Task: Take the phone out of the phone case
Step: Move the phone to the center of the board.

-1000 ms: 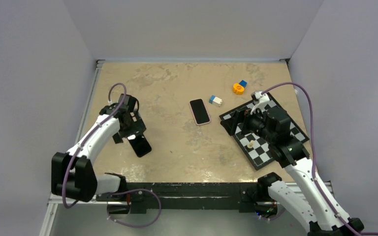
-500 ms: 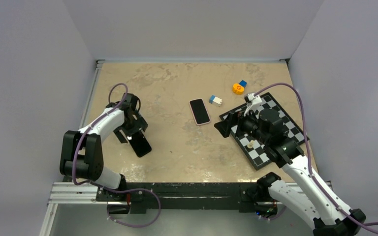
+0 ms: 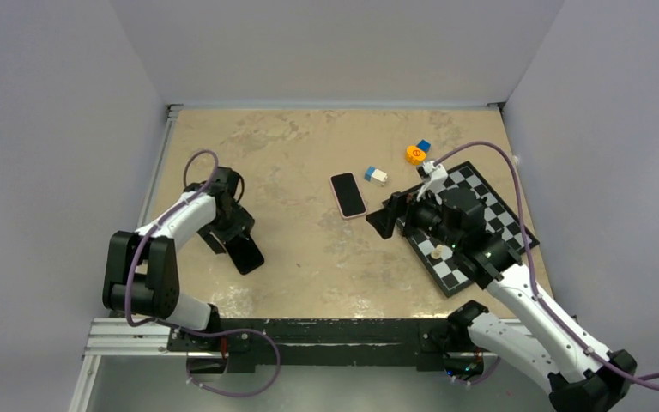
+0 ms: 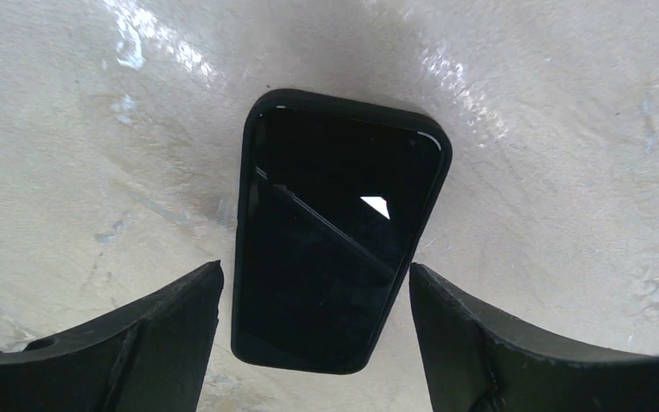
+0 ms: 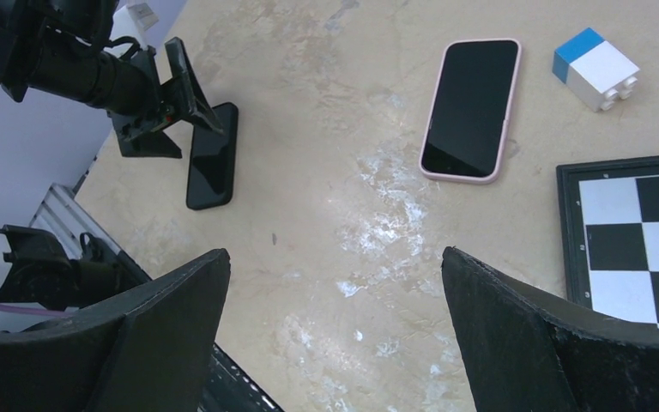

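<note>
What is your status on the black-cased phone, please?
Left gripper open, jaws either side of black-cased phone, not gripping. Phone flat on table, not yet out of case. Right gripper open, above table, facing pink-cased phone. Nothing blocking.

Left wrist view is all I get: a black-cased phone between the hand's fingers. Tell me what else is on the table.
Observer: A second phone in a pink case lies face up near the table's middle.
Operator: Report where the other arm is.
Observer: The right hand is open above the table, between that phone and a chessboard.
Operator: Name anything small near the pink one.
Observer: A white and blue block sits just right of its far end.
</note>
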You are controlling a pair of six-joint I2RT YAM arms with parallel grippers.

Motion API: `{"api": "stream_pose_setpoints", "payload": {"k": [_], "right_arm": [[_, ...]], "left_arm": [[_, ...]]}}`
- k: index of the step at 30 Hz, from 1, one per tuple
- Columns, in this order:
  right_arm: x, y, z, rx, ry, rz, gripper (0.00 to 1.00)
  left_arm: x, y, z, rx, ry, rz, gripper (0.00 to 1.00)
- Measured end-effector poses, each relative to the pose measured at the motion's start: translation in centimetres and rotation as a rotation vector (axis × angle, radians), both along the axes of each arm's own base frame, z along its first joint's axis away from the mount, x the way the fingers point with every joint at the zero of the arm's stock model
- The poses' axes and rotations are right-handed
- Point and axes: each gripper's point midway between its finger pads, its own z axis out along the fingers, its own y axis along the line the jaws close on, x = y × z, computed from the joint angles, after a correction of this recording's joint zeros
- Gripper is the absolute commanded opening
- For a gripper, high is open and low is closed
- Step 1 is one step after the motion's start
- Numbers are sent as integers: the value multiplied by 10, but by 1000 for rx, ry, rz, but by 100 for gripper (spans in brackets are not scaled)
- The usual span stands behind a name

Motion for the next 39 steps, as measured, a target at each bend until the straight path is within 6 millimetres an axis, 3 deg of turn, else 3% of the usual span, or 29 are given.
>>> {"api": "stream_pose_setpoints", "payload": {"k": [5, 10, 16, 28, 32, 34, 39], "right_arm": [[1, 22, -16, -30, 36, 44, 98], [-8, 48, -34, -69, 72, 113, 98], [-13, 60, -37, -75, 70, 127, 98], [-12, 60, -34, -76, 52, 103, 98], [-10, 57, -32, -76, 45, 83, 98], [-9, 56, -32, -78, 43, 76, 98], [-8, 54, -30, -77, 33, 59, 98]], "left_arm": [[-8, -7, -11, -43, 22, 15, 100], [-13, -11, -17, -75, 31, 48, 100], [-16, -17, -21, -117, 31, 118, 91], [-17, -21, -21, -143, 29, 169, 69], [-14, -32, -22, -184, 30, 150, 68], [-12, -39, -23, -191, 38, 132, 71], [-8, -64, -22, -202, 46, 58, 92]]}}
